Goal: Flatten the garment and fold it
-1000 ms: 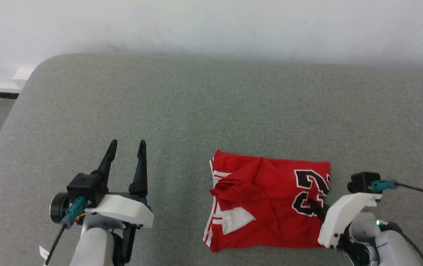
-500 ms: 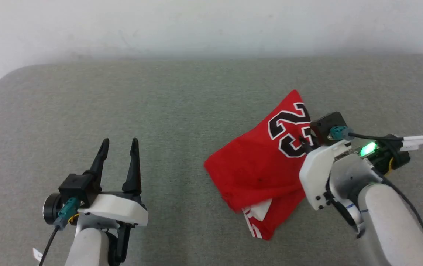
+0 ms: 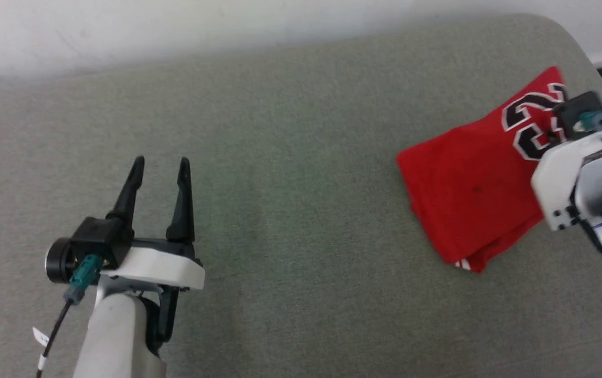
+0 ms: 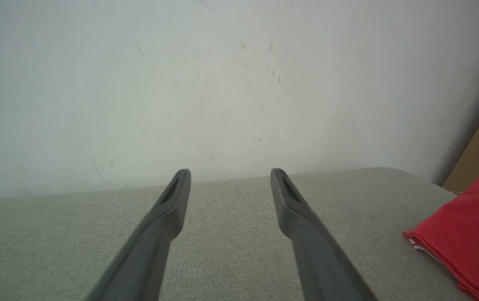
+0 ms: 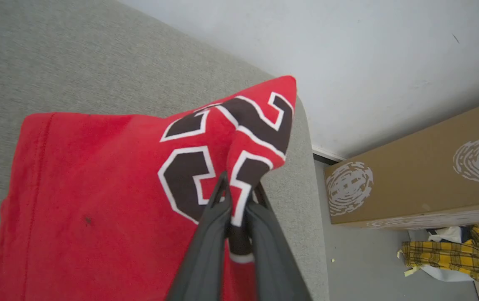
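Right gripper [image 5: 239, 190]: the two dark fingers [image 5: 208, 251] are clamped together on a pinched fold of the garment [image 5: 97, 188]. The grip sits on the black, white-outlined numeral printed on the red fabric. The pinched corner stands raised above the rest of the cloth.

Garment: the remainder lies in a folded stack on the grey-green padded surface [image 3: 280, 184], close to its far right corner. A sliver of white-and-red trim shows at the near edge of the stack.

Left gripper [image 3: 159, 163]: the fingers are spread apart and grasp nothing. The tips point toward the far side. The gripper is held over bare surface at the near left, well apart from the garment.

Surroundings: a white wall [image 4: 222, 83] rises behind the far edge of the surface. In the right wrist view, a brown cardboard box [image 5: 423, 167] stands on the floor past the right edge, with a yellow plaid cloth [image 5: 444, 255] near it.
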Motion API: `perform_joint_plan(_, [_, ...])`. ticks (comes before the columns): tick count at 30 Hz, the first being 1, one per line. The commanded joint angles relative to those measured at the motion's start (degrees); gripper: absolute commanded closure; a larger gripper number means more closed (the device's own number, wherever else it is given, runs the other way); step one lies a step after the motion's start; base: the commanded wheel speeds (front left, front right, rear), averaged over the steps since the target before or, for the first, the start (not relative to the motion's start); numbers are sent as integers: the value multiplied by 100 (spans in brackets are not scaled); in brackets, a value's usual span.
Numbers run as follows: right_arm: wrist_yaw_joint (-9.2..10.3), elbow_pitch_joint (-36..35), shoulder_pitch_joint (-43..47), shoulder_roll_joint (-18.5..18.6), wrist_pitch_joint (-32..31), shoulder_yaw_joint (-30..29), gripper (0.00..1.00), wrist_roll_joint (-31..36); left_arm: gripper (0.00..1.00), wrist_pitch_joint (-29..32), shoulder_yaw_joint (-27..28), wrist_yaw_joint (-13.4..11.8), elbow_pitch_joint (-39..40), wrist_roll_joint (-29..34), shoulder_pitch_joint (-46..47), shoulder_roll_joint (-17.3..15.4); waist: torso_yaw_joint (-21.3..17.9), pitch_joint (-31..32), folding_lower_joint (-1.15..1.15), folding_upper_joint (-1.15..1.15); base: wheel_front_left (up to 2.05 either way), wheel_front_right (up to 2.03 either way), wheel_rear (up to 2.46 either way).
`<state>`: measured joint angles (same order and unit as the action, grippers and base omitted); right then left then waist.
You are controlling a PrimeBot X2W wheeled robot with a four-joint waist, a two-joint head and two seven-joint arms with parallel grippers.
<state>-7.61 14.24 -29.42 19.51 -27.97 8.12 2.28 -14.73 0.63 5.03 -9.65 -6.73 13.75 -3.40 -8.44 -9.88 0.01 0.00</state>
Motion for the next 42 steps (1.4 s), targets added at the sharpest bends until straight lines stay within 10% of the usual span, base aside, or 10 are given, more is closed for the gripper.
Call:
perform_joint_plan(1, [12, 151, -178, 80, 75, -70, 100, 84, 0, -27, 28, 42, 60, 57, 132, -65, -463, -572, -1, 0, 0, 0, 0])
perform_joint_plan(10, [12, 1239, -884, 538, 581, -1030, 100, 717, 0, -27, -1, 71, 313, 166, 519, -218, -541, -1303, -1, 0, 0, 0, 0])
perform_joint_plan(23, [12, 2004, -1297, 229, 1269, -2736, 100, 1914, 0, -27, -71, 81, 319, 201, 689, -346, -176, -1612, -1, 0, 0, 0, 0])
perform_joint_plan(24, [12, 2050, -1271, 195, 1278, -2839, 66, 1998, 0, -27, -74, 77, 306, 197, 679, -341, -146, -1579, -1, 0, 0, 0, 0])
perform_joint_plan(25, [12, 2089, -1249, 156, 1300, -2934, 10, 2054, 0, -27, -73, 70, 293, 188, 666, -332, -119, -1533, -1, 0, 0, 0, 0])
perform_joint_plan(26, [12, 2099, -1237, 126, 1364, -3033, 0, 2092, 0, -27, -70, 67, 277, 176, 650, -323, -90, -1478, -1, 0, 0, 0, 0])
perform_joint_plan(42, [12, 1735, -77, -269, 2488, -2996, 0, 1069, 0, -27, -122, -39, -179, -97, -207, -33, 469, 347, -1, 0, 0, 0, 0])
